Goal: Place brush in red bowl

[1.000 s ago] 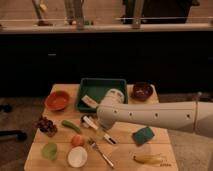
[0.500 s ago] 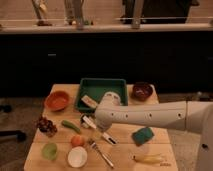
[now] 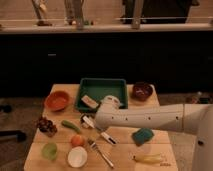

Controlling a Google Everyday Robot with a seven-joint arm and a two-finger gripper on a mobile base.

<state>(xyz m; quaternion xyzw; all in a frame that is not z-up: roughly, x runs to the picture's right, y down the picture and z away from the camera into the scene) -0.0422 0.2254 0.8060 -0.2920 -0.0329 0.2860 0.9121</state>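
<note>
The brush (image 3: 107, 138) is a slim white stick with a black tip. It lies diagonally on the wooden table (image 3: 120, 155), in front of the green tray. My gripper (image 3: 89, 121) is at the end of the white arm that reaches in from the right. It hangs low over the brush's middle, and that part is partly hidden by it. The red bowl (image 3: 57, 100) is wide and orange-red. It sits empty at the table's back left, left of and behind the gripper.
A green tray (image 3: 103, 86) holding a white object stands behind the gripper, with a dark maroon bowl (image 3: 143, 91) to its right. Grapes (image 3: 46, 125), a green pepper (image 3: 71, 126), an orange fruit (image 3: 77, 140), a green cup (image 3: 49, 150), a white bowl (image 3: 77, 156), a fork (image 3: 100, 153), a teal sponge (image 3: 142, 135) and a banana (image 3: 149, 159) lie around.
The arm's wrist has sunk slightly toward the table. The brush and the other objects have not moved.
</note>
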